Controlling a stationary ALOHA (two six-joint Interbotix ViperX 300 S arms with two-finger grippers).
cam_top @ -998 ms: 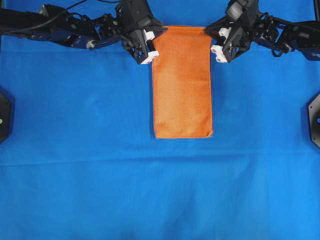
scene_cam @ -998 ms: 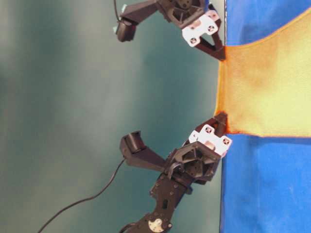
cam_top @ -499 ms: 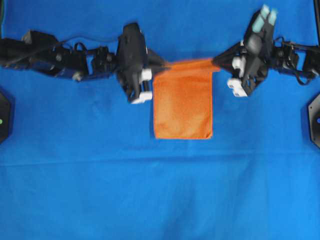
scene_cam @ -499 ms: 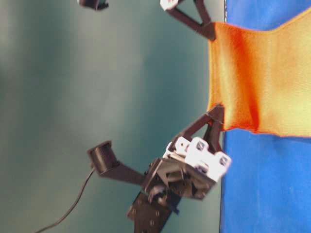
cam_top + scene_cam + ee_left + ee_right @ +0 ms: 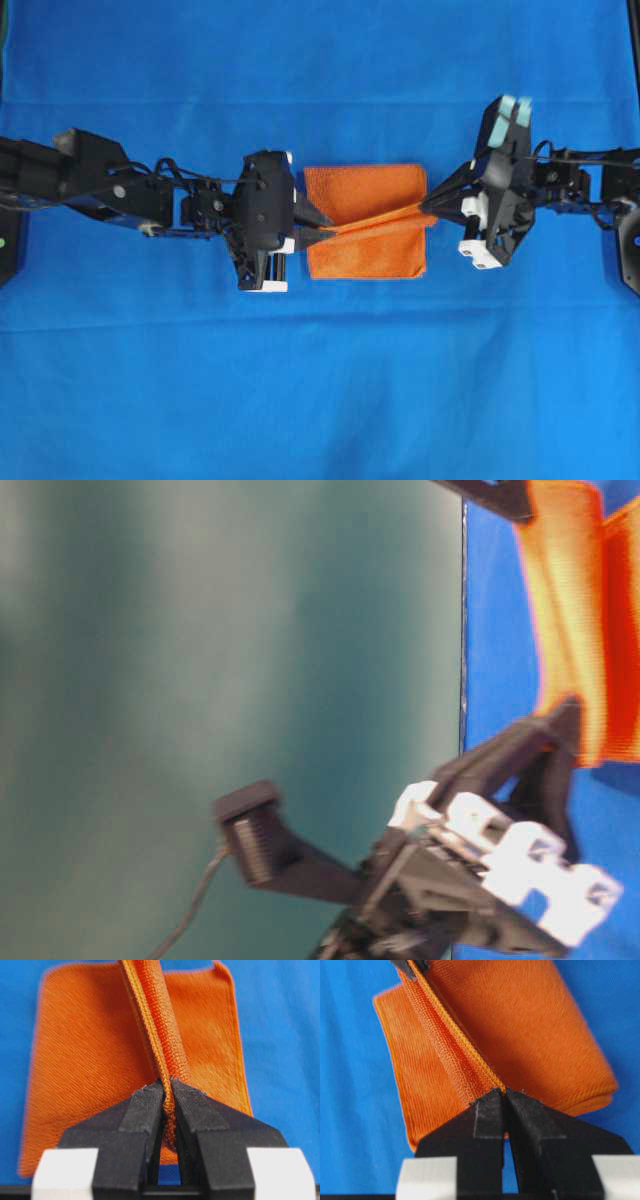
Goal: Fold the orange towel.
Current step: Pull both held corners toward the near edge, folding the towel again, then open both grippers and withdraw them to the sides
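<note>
The left gripper (image 5: 318, 222) and right gripper (image 5: 428, 205) each pinch one end of the towel (image 5: 362, 186) edge, stretched above the rest lying on the blue cloth (image 5: 320, 380), probably doubled.

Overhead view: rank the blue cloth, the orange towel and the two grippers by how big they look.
1. blue cloth
2. orange towel
3. left gripper and right gripper, which look about alike, so I won't rank them.

just a big blue cloth (image 5: 320, 400) spread flat under the jaws, plus a dull green backdrop (image 5: 200, 630) behind them.
</note>
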